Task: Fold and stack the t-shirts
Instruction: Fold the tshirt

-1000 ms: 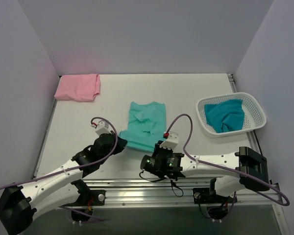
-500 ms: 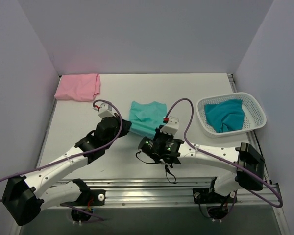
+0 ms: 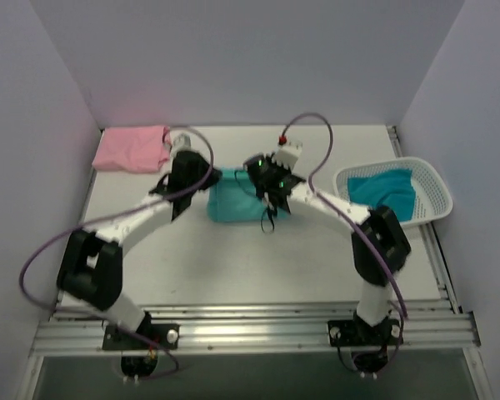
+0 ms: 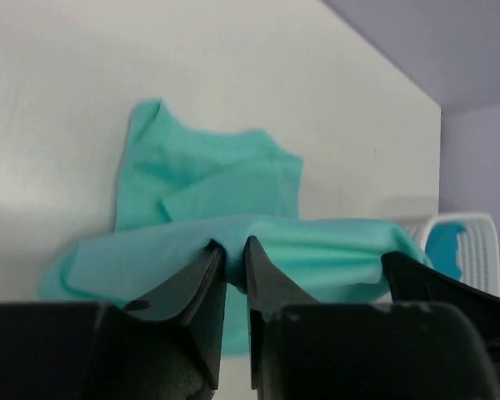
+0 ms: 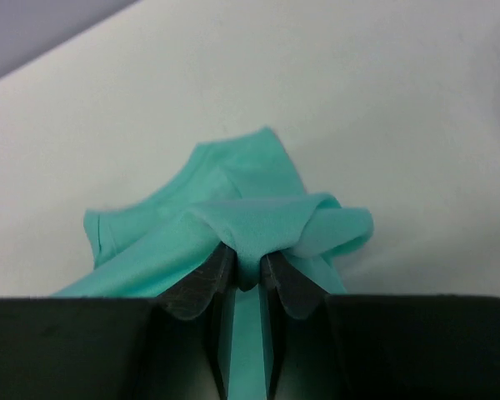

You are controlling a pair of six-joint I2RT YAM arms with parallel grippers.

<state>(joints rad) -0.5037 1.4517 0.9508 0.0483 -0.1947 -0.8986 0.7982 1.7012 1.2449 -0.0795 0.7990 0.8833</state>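
Over the bench (image 3: 317, 250), my 2 arms reach far forward and bend inward. My left arm (image 3: 142, 221) and right arm (image 3: 333, 204) meet mid-bench, toward the far edge. Between them the mint-green t-shirt (image 3: 232, 202) lies doubled over, its upper layer raised in a soft fold above the flat collar end. My left fingers (image 4: 208, 271) and right fingers (image 5: 210, 273) are each clamped on that raised fold.
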